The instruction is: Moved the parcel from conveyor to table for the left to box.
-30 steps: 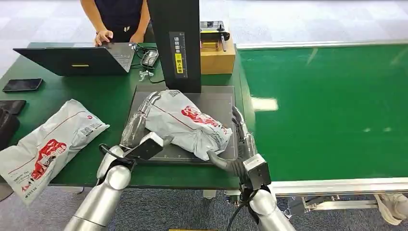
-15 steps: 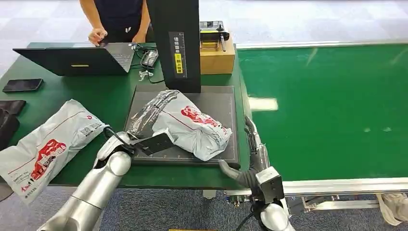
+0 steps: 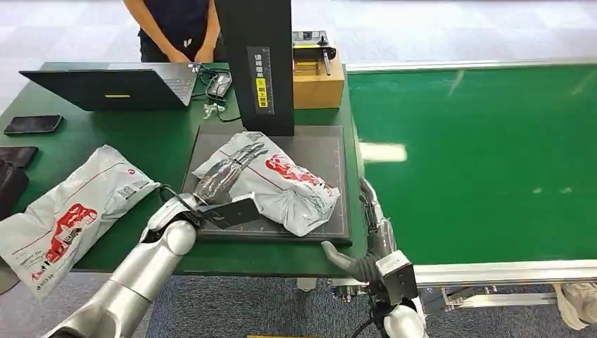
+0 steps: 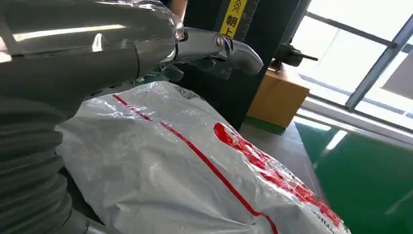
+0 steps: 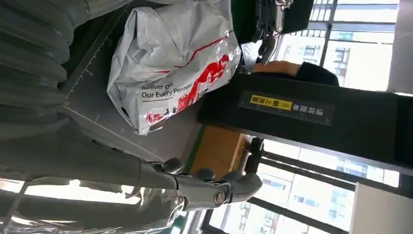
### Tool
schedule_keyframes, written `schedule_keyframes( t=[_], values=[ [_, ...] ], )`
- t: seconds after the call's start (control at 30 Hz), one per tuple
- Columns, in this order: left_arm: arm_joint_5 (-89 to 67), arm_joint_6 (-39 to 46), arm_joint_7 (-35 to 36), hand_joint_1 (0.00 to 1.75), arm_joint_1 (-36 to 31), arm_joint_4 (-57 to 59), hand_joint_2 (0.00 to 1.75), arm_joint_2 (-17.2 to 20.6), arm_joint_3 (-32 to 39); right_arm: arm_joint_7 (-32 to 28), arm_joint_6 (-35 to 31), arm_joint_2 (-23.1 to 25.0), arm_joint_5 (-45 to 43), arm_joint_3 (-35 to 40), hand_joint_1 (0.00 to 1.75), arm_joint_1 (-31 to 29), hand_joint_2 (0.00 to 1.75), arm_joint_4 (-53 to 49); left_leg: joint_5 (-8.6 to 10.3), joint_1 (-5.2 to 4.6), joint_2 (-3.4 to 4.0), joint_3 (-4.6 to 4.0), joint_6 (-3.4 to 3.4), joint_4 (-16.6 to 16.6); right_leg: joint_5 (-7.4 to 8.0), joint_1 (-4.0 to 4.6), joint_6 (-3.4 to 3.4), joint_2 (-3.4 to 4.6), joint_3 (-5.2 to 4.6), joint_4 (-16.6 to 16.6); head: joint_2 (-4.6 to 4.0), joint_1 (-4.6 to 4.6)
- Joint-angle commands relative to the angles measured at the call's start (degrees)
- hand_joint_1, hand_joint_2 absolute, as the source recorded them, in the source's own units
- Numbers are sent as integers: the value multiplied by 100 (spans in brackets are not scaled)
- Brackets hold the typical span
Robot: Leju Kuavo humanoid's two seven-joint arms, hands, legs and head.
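The parcel (image 3: 271,183) lies off the conveyor (image 3: 479,155), on the dark mat (image 3: 320,151) in front of the black column (image 3: 255,63), so the transfer appears done. The right hand (image 3: 366,232) hangs empty with fingers apart at the mat's near corner. The left hand (image 3: 224,176) is over the parcel's far-left part, fingers extended, not visibly gripping; boxing seems to remain.

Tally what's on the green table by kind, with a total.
Grey parcels: 2, one on the black mat, one to its left
Laptop: 1
Phone: 1
Cardboard box: 1
Black mat: 1
Total: 6
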Motion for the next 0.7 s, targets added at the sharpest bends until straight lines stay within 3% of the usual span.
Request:
schedule_keyframes(
  t=[0.03,0.27,0.7],
  values=[
    [-133,-221,20,0,-632,1119,175,-110,-416,12,5,-55,-20,-102,0,-76,175,234,-3,3,-8,9,-9,-3,-4,1,7,-4,11,-3,0,0],
    [-232,-204,-16,0,-1088,2147,175,-409,-582,-127,28,53,-26,-127,0,11,175,500,0,8,-31,25,-16,-10,-7,3,17,-23,34,-14,0,0],
    [-412,-271,200,0,-1452,2699,175,-601,-727,-140,55,118,-43,-124,0,-131,175,612,-3,5,-13,15,-14,-3,-5,1,12,-8,19,-5,0,0]
  ],
)
